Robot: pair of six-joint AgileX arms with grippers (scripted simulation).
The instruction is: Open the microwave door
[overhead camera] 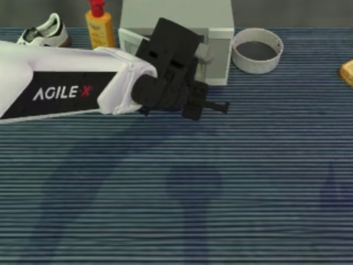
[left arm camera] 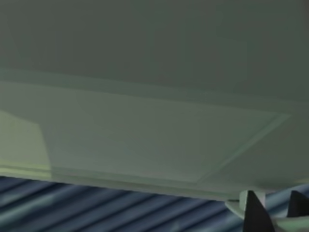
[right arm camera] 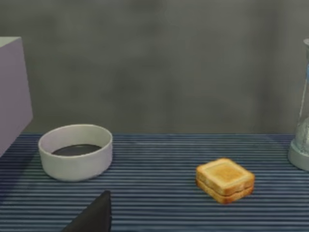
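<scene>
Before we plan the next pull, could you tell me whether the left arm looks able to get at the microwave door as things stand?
Probably yes. The left gripper is already at the front of the microwave door, which fills the left wrist view close up, and nothing stands between them. Whether the fingers hold the handle cannot be told.

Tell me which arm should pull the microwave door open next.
Left. Its pincer already sits at the front of the boxy grey microwave, right by the flat light-grey microwave door, which fills the left wrist view. The right arm is out of the top view, facing the round white bowl.
</scene>
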